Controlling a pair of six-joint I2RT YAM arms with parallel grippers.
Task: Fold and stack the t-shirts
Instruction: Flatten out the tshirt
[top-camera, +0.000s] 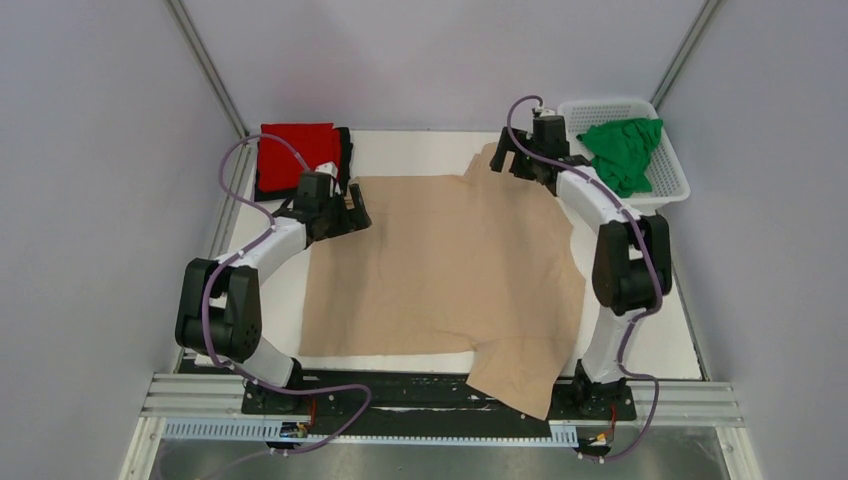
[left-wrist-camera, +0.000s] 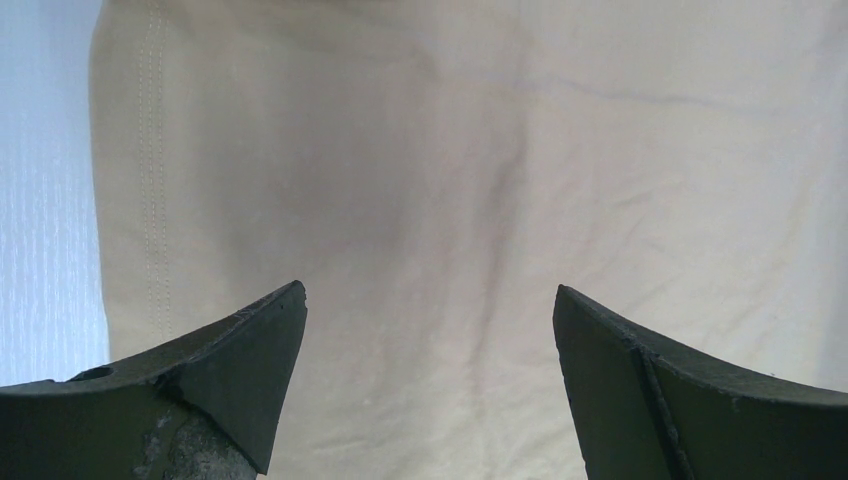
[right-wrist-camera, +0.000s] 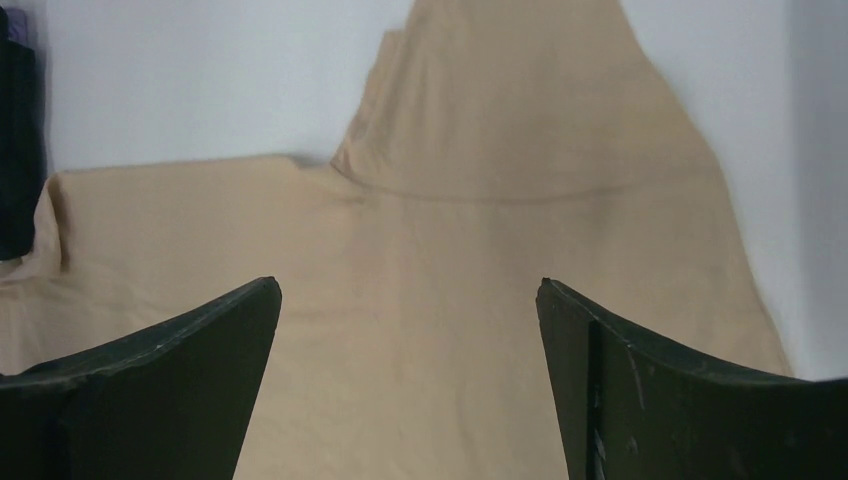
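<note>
A tan t-shirt (top-camera: 450, 265) lies spread flat over the white table, one sleeve hanging over the near edge. My left gripper (top-camera: 352, 212) is open and empty above the shirt's far left corner; the left wrist view shows the cloth (left-wrist-camera: 430, 200) between the fingers and its stitched hem to the left. My right gripper (top-camera: 508, 160) is open and empty over the far sleeve, which shows in the upper part of the right wrist view (right-wrist-camera: 480, 220). A folded red shirt (top-camera: 296, 152) lies on a black one at the far left. A green shirt (top-camera: 625, 150) sits crumpled in the basket.
A white plastic basket (top-camera: 672, 190) stands at the far right corner. Grey walls enclose the table (top-camera: 650, 345) on three sides. A black rail runs along the near edge by the arm bases.
</note>
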